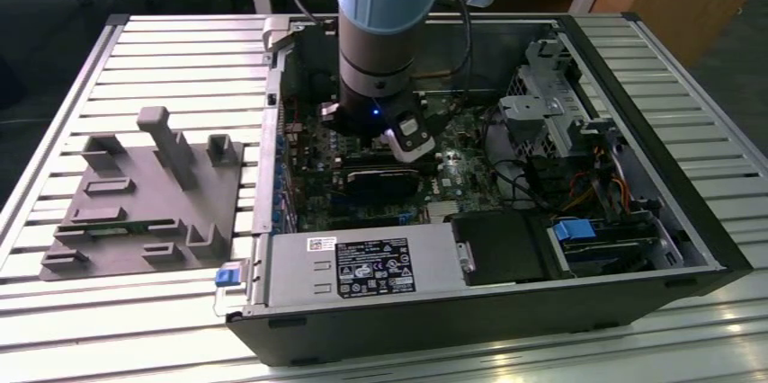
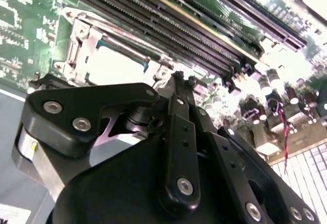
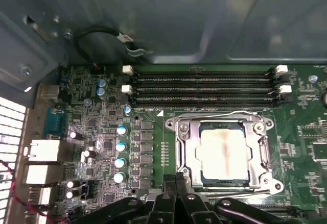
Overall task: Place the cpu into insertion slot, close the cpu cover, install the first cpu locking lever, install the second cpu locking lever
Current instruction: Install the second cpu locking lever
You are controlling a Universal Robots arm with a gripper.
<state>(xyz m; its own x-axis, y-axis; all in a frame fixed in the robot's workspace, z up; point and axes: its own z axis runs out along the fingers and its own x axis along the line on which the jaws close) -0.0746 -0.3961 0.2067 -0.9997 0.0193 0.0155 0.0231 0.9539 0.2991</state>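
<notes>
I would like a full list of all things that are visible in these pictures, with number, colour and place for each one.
computer case: one, black, lying open on the slatted table.
slatted table: one, light grey, under everything.
motherboard: one, green, inside the case.
cpu: one, silvery, seated in its socket under the closed frame.
cpu cover: one, silvery frame, lying flat around the cpu.
memory slots: eight, black, beside the socket.
capacitors: a row, pale blue tops, beside the socket.
power supply: one, grey, near front of case.
fixture tray: one, grey, at the exterior view's left.
arm: one, blue-grey, reaching into the case.
gripper: one, black, at the socket's edge.
</notes>
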